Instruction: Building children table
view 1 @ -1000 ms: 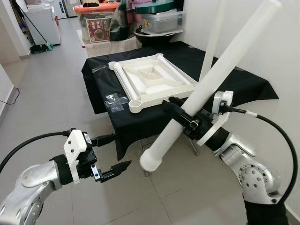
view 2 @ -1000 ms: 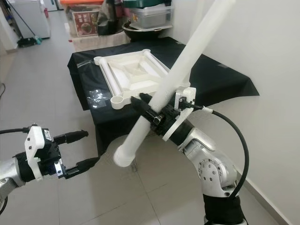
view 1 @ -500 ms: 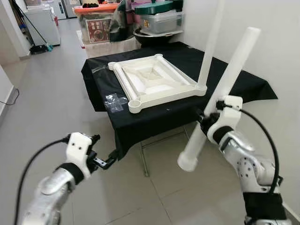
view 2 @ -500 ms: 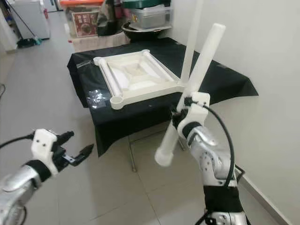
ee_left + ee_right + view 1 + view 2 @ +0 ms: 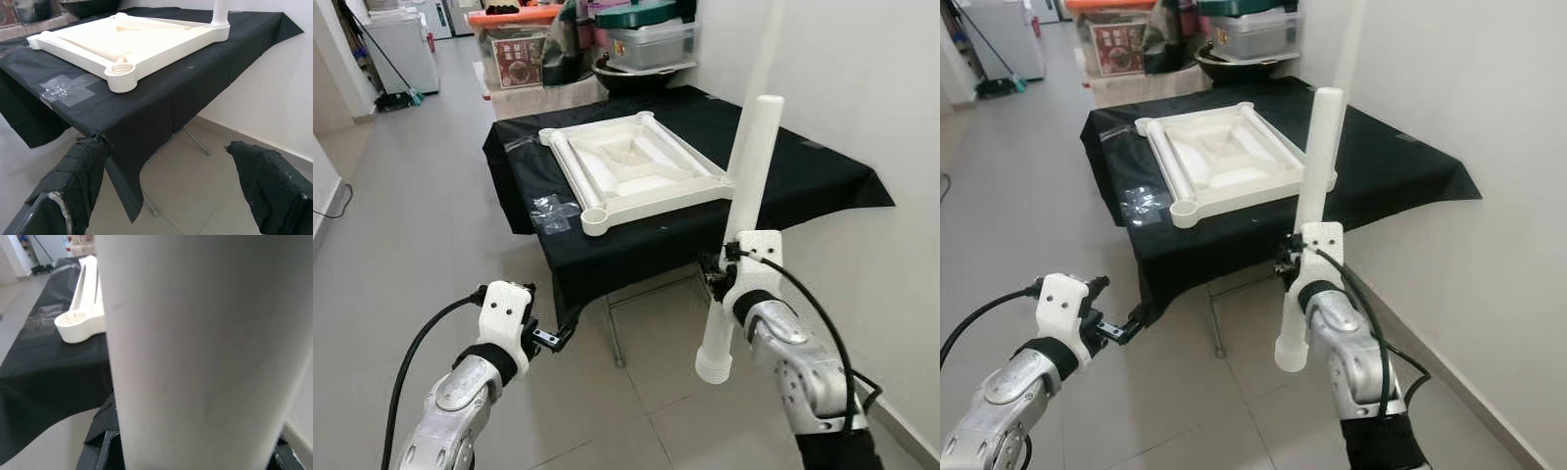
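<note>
One upright leg (image 5: pixel 744 211) in right tool (image 5: pixel 718 279)

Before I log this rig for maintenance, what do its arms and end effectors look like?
Both arms are rounded silver metal segments with black joints. Each wrist carries a white plastic block and a looping black cable. The left end effector and the right end effector each have two long black fingers, textured and frayed pale near the base of one left finger.

Bg clutter: storage bins (image 5: pixel 514 44) w/ orange lid, a green-lidded box (image 5: pixel 646 39) beside them, white fridge (image 5: pixel 401 49) (far left), mop (image 5: pixel 396 96) on the tiled floor (image 5: pixel 401 225).
</note>
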`<state>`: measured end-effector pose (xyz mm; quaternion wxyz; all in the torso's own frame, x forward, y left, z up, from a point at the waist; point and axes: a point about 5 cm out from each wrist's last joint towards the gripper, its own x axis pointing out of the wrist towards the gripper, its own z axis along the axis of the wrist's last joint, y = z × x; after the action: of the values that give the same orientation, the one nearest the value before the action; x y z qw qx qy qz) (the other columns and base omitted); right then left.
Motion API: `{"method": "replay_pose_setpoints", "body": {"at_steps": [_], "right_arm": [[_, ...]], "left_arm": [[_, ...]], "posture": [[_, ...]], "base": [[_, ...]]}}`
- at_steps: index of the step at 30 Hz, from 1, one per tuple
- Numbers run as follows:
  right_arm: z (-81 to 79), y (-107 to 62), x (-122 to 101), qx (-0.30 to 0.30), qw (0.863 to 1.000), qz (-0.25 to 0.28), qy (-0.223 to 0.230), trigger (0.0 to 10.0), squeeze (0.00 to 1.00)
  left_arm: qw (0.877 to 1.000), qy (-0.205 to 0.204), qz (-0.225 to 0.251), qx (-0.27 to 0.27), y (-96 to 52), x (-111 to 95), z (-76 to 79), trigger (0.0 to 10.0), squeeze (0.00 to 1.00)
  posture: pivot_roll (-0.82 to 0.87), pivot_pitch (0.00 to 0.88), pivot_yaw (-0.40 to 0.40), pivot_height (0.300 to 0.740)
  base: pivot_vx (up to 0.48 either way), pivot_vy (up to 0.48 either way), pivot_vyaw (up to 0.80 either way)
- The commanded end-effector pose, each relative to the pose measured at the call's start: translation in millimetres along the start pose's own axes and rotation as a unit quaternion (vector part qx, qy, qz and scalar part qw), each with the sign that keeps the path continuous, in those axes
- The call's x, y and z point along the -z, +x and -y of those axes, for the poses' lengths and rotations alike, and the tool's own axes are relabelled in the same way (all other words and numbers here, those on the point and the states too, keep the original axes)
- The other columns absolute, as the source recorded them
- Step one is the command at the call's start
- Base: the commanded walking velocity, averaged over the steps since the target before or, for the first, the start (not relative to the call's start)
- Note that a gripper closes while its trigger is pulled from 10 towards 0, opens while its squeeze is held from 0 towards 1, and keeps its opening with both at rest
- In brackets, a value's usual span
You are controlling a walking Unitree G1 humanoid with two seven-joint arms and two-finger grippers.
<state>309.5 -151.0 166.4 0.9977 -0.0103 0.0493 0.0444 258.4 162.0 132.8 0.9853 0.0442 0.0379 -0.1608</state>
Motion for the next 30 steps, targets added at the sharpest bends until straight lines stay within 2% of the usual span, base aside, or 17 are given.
{"method": "replay_pose_setpoints", "body": {"at_steps": [1, 2, 3, 7, 9, 10, 12, 15, 16, 24, 25, 29, 30], "right_arm": [[-4.1, -3.2, -3, -0.008, 0.999, 0.025, -0.028, 10.0, 0.00], [-4.1, -3.2, -3, -0.008, 0.999, 0.025, -0.028, 10.0, 0.00], [0.6, -7.1, -4, -0.003, 0.997, 0.055, -0.044, 10.0, 0.00], [1.2, -9.3, -5, -0.007, 0.996, 0.074, -0.039, 10.0, 0.00], [-3.5, -9.3, -8, -0.012, 0.994, 0.091, -0.053, 10.0, 0.00], [-11.5, -7.3, -12, -0.039, 0.995, 0.093, -0.026, 10.0, 0.00], [-13.9, -5.8, -15, -0.045, 0.994, 0.097, -0.017, 10.0, 0.00], [-21.6, -1.3, -19, -0.062, 0.991, 0.107, -0.044, 10.0, 0.00], [-27.6, 1.1, -21, -0.068, 0.989, 0.116, -0.061, 10.0, 0.00], [-38.6, 3.7, -26, -0.083, 0.986, 0.132, -0.056, 10.0, 0.00], [-41.1, 4.4, -28, -0.089, 0.985, 0.136, -0.056, 10.0, 0.00], [-44.7, 5.8, -31, -0.098, 0.983, 0.143, -0.055, 10.0, 0.00], [-47.8, 8.9, -40, -0.107, 0.981, 0.156, -0.043, 10.0, 0.00]], "left_arm": [[1.000, 0.004, -0.004, -0.008, -2.7, 4, -2.0, 10.0, 0.00], [1.000, 0.004, -0.004, -0.008, -2.7, 4, -2.0, 10.0, 0.00], [1.000, -0.006, -0.005, -0.014, -5.3, 7, -0.5, 10.0, 0.00], [1.000, -0.018, -0.001, -0.021, -5.0, 7, 0.2, 10.0, 0.00], [0.999, -0.023, 0.008, -0.025, -2.3, 6, 1.0, 10.0, 0.00], [0.999, -0.022, 0.010, -0.028, 2.3, 6, 2.7, 10.0, 0.00], [0.999, -0.018, 0.014, -0.029, 4.6, 6, 3.6, 10.0, 0.00], [0.999, -0.002, 0.022, -0.030, 8.6, 2, 4.9, 10.0, 0.00], [0.999, -0.010, 0.029, -0.025, 8.8, 1, 5.8, 10.0, 0.00], [0.998, -0.024, 0.045, -0.027, 12.4, -5, 7.6, 10.0, 0.01], [0.998, -0.017, 0.052, -0.019, 14.2, -7, 9.3, 10.0, 0.13], [0.998, -0.008, 0.058, -0.013, 16.9, -9, 10.0, 10.0, 0.13], [0.998, -0.007, 0.058, -0.016, 18.0, -9, 7.9, 10.0, 0.11]], "posture": [[-0.04, 0.000, -0.015, 0.740], [-0.04, 0.000, -0.015, 0.740], [-0.04, 0.000, -0.018, 0.740], [-0.04, 0.000, -0.023, 0.740], [-0.05, 0.000, -0.027, 0.740], [-0.05, 0.000, -0.034, 0.740], [-0.05, 0.000, -0.038, 0.740], [-0.04, 0.000, -0.040, 0.740], [-0.03, 0.000, -0.041, 0.740], [-0.03, 0.000, -0.046, 0.740], [-0.03, 0.000, -0.047, 0.740], [-0.03, 0.000, -0.044, 0.740], [-0.03, 0.000, -0.047, 0.740]], "base": [[0.000, 0.000, 0.00], [0.000, 0.000, 0.00], [0.000, 0.000, 0.00], [0.000, 0.000, 0.00], [0.000, 0.000, 0.00], [0.000, 0.289, 0.00], [0.000, 0.289, 0.00], [0.000, 0.000, 0.00], [0.000, 0.000, 0.80], [0.064, 0.000, 0.80], [0.360, 0.000, 0.80], [0.369, 0.000, 0.80], [0.379, 0.000, 0.80]]}}
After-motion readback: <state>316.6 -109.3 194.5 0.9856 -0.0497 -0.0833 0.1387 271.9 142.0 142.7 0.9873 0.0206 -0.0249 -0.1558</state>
